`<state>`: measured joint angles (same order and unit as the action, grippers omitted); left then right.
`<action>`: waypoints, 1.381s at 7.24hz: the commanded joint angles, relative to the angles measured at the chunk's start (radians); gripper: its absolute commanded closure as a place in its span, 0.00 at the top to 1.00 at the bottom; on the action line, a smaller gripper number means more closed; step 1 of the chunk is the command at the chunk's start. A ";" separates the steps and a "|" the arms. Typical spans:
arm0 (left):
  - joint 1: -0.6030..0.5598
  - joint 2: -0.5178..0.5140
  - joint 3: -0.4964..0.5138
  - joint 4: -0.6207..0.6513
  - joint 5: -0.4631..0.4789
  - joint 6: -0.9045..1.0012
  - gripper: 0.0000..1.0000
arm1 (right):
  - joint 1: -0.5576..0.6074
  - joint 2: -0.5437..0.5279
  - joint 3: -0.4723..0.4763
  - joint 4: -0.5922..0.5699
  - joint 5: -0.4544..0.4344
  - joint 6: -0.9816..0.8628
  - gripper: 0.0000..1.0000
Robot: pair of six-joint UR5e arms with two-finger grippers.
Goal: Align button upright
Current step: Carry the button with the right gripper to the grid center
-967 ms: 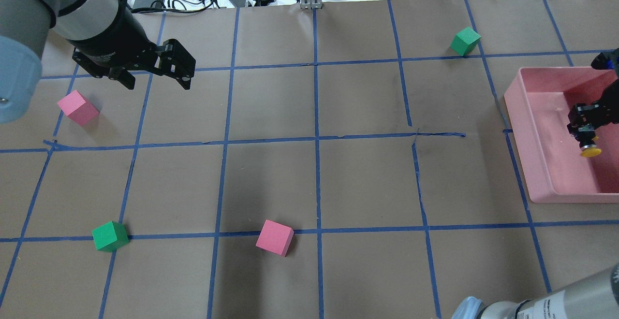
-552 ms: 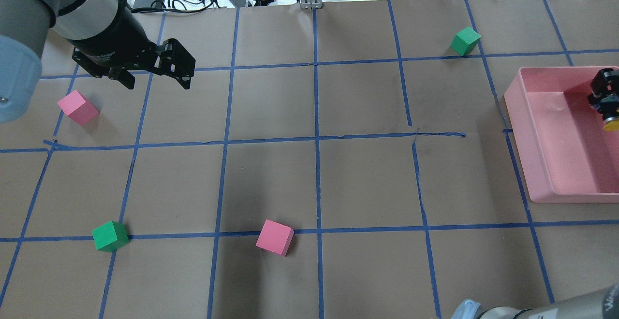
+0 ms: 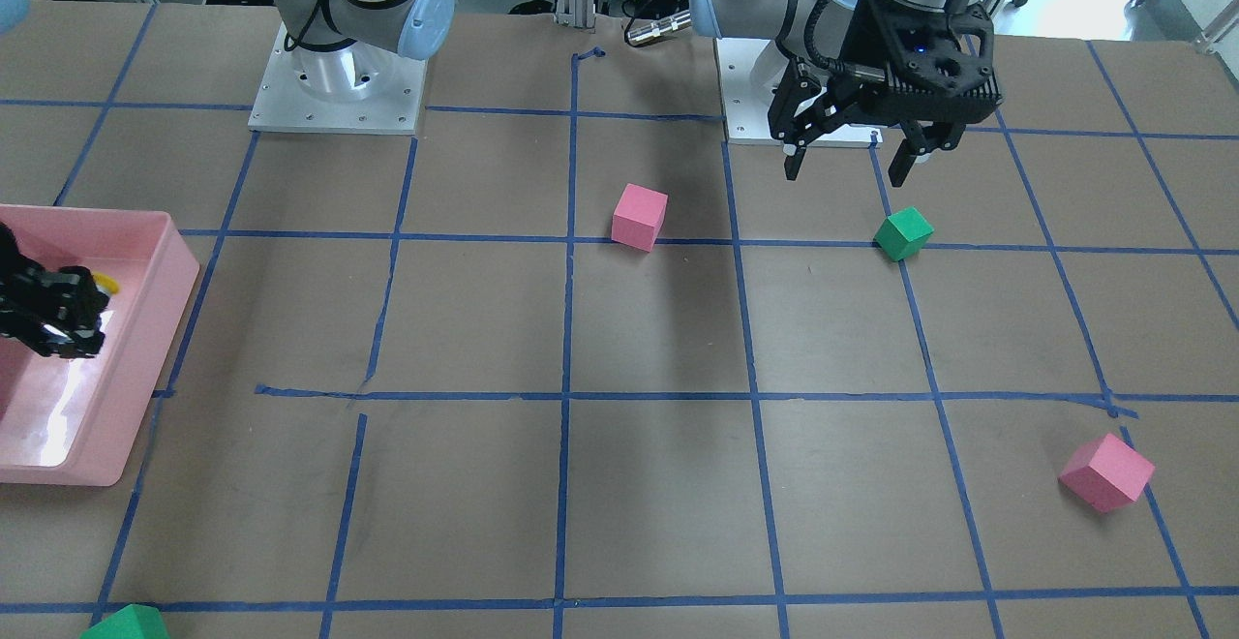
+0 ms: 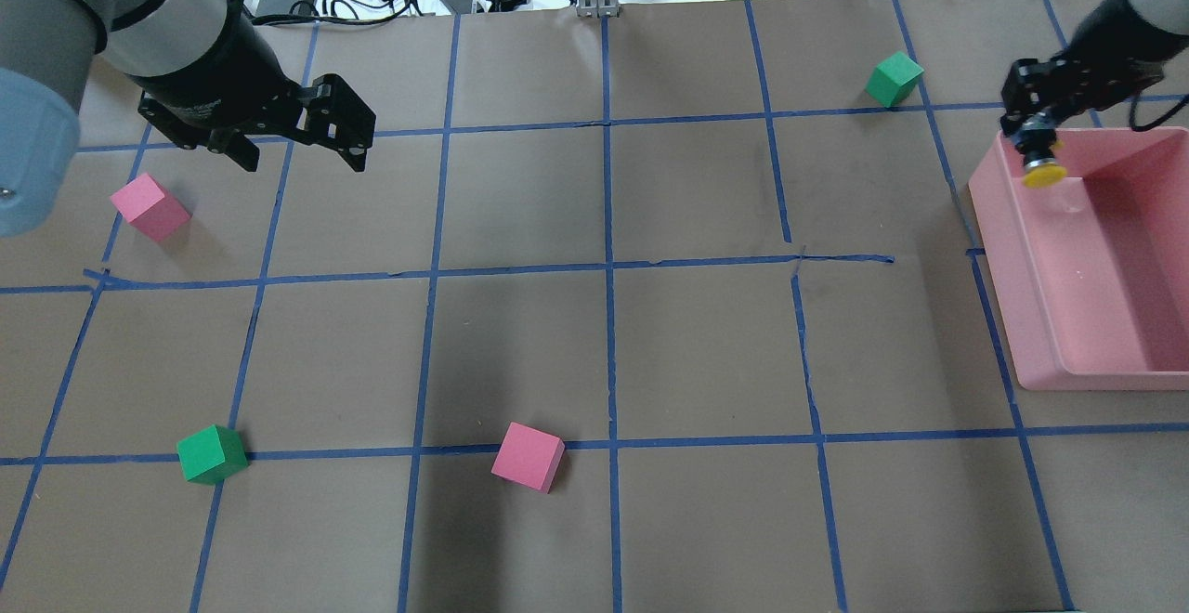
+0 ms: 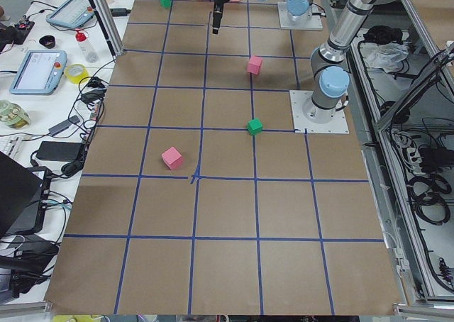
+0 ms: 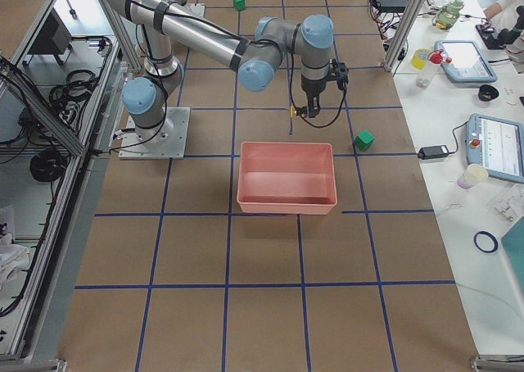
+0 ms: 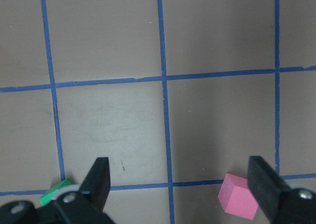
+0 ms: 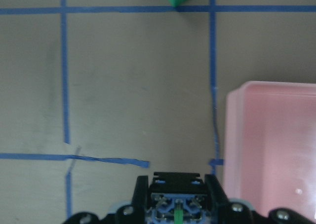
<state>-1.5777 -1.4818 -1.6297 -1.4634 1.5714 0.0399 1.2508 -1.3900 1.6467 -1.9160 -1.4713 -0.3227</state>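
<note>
The button (image 4: 1042, 176) has a yellow cap on a black body. My right gripper (image 4: 1033, 144) is shut on its body and holds it in the air over the far left corner of the pink tray (image 4: 999, 223). The button lies sideways, with the cap toward the robot's side. In the front-facing view the right gripper (image 3: 53, 324) is over the tray (image 3: 145, 329), and only a sliver of the cap (image 3: 105, 283) shows. My left gripper (image 4: 302, 150) is open and empty above the table at the far left; it also shows in the front-facing view (image 3: 847, 172).
Foam cubes lie on the taped brown paper: a pink cube (image 4: 149, 207) on the left side, a green cube (image 4: 212, 453) and a pink cube (image 4: 528, 456) at the near side, and a green cube (image 4: 894, 79) just beyond the tray. Cables lie past the far edge.
My right gripper has lifted the button out of the tray's inside and carried it to the tray's far left corner. The left arm has not moved.
</note>
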 commanded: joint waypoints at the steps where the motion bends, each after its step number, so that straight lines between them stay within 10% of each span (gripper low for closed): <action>1: 0.001 0.000 -0.001 0.000 0.001 0.000 1.00 | 0.266 0.037 -0.001 -0.096 0.008 0.330 0.00; 5: 0.001 0.000 -0.001 0.000 -0.001 0.000 1.00 | 0.568 0.199 -0.041 -0.279 -0.006 0.703 0.00; 10: -0.001 0.000 -0.001 0.000 -0.001 0.000 1.00 | 0.665 0.388 -0.074 -0.446 0.034 0.648 0.00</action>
<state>-1.5784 -1.4818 -1.6306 -1.4634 1.5708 0.0399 1.9074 -1.0400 1.5731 -2.3121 -1.4588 0.3527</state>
